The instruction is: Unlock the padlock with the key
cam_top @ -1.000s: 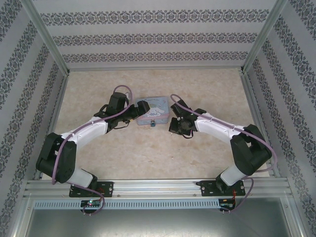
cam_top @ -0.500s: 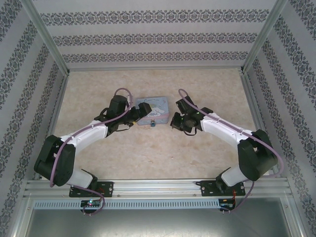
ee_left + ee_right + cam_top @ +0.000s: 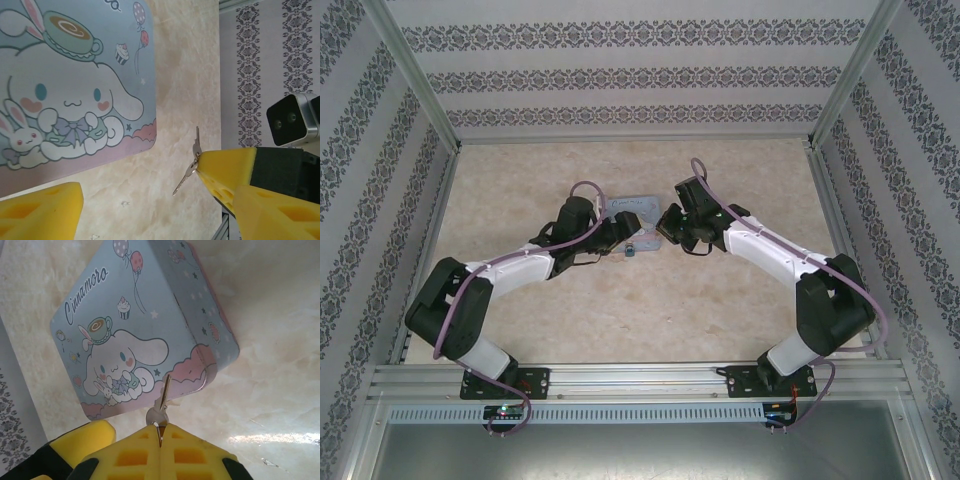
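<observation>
The right hand (image 3: 160, 432) pinches the key (image 3: 162, 390) by its head only; pushed at the padlock (image 3: 631, 250), it could twist or slip, since the left hand (image 3: 157, 205) gapes, steadying nothing.

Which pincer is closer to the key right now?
Right. The right pincer is clamped on the key; the left pincer is open, apart from it, by the tin.

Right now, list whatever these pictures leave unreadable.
Top view: the tiny blue-bodied padlock is too small; shackle state and keyhole unreadable.
Right wrist view: the head of the thin grey metal key is partly buried between the right gripper's yellow fingers.
Left wrist view: the light-blue cartoon-printed tin is cut by the top and left edges.
</observation>
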`<act>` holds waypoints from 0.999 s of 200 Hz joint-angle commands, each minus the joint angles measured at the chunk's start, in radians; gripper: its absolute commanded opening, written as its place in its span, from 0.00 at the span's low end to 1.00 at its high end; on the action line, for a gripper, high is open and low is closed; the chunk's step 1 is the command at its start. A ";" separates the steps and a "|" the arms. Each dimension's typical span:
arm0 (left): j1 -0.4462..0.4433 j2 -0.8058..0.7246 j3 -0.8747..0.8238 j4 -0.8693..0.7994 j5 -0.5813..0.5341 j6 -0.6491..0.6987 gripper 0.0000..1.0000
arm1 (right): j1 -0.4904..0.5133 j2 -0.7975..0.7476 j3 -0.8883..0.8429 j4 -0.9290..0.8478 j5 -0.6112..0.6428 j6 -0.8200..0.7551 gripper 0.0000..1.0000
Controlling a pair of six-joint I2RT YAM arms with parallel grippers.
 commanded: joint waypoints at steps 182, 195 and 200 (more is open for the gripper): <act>-0.097 0.184 -0.042 0.469 -0.050 -0.082 0.45 | -0.054 -0.022 -0.034 0.105 -0.066 0.181 0.00; -0.099 0.194 -0.037 0.475 -0.050 -0.083 0.45 | -0.054 -0.023 -0.038 0.109 -0.065 0.184 0.00; -0.100 0.196 -0.034 0.476 -0.049 -0.082 0.45 | -0.054 -0.023 -0.041 0.111 -0.067 0.185 0.00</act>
